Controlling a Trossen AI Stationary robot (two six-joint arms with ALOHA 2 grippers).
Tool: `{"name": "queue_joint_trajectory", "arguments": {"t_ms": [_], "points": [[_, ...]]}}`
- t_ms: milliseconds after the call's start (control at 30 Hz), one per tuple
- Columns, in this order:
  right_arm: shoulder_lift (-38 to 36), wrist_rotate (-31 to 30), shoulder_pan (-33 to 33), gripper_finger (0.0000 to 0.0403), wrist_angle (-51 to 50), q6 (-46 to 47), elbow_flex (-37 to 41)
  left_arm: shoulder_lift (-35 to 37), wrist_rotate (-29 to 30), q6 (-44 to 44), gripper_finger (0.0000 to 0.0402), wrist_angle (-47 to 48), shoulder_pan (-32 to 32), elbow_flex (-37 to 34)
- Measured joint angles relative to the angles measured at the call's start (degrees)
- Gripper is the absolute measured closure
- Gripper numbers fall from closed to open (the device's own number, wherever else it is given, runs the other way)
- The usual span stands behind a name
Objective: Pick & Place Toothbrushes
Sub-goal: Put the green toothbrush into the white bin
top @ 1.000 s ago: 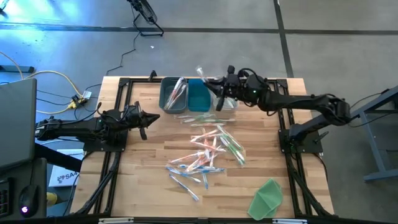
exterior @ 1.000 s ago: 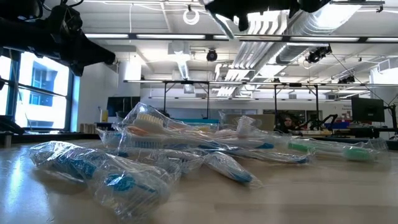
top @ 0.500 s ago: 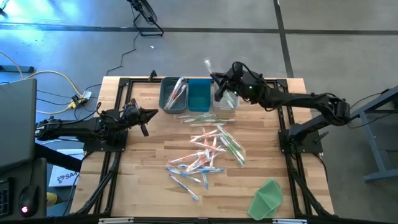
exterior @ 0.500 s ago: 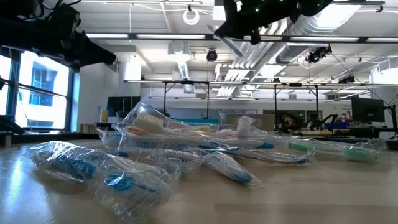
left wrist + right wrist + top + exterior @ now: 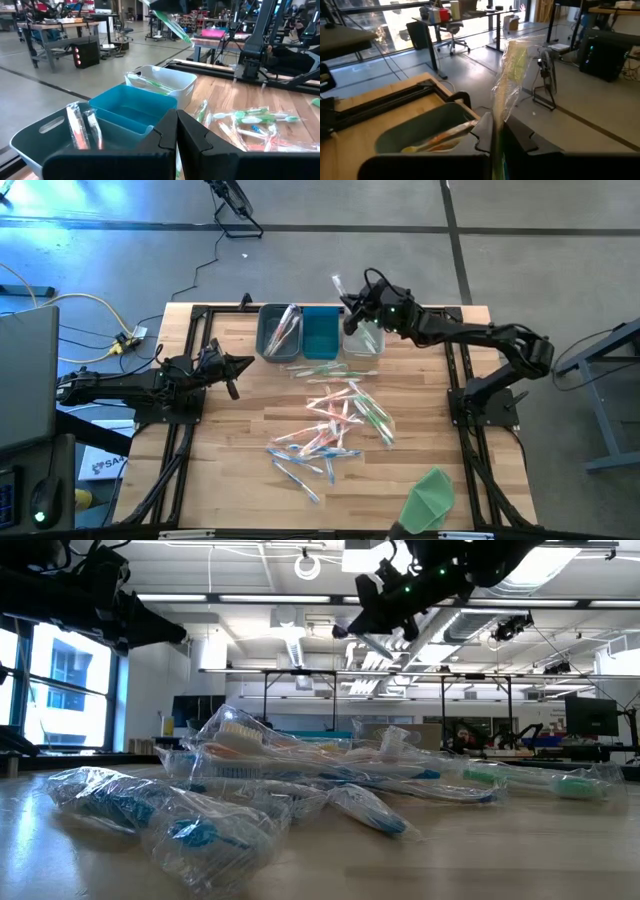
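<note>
Basically the surface carried a loose pile of toothbrushes mid-board, with three bins at the far edge: grey bin, blue bin, white bin. Right arm reached in from its side, stretched long toward the bins, right gripper closed on one wrapped green toothbrush raised over the white bin's far edge, its long axis tilted upward. Drop target lay just below, likely the white bin, already holding green ones. Left gripper sat closed and empty, waiting near the grey bin, well apart from the pile.
</note>
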State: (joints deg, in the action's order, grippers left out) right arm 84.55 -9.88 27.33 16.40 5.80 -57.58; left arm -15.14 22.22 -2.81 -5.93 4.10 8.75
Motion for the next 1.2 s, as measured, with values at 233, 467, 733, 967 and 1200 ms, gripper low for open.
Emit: {"name": "queue_joint_trajectory", "arguments": {"t_ms": [233,467,733,967,1200], "points": [[0.00,5.60,4.35,0.0390,-3.72,1.89,0.13,0.00,-0.02,-0.02,0.0400,-0.04,0.00,0.00],[0.00,5.99,6.66,0.0391,-3.66,5.01,3.21,0.00,-0.04,-0.02,0.0400,-0.03,0.00,0.00],[0.00,4.39,6.86,0.0391,6.62,9.87,11.41,0.00,-0.16,-0.02,0.0400,-0.03,0.00,0.00],[0.33,-0.49,6.69,0.0391,8.66,10.79,14.42,0.02,-0.15,-0.02,0.0400,-0.02,0.00,0.00],[0.33,-0.82,6.73,0.0391,9.66,10.60,14.47,0.02,-0.13,-0.02,0.0400,-0.03,0.00,0.00]]}}
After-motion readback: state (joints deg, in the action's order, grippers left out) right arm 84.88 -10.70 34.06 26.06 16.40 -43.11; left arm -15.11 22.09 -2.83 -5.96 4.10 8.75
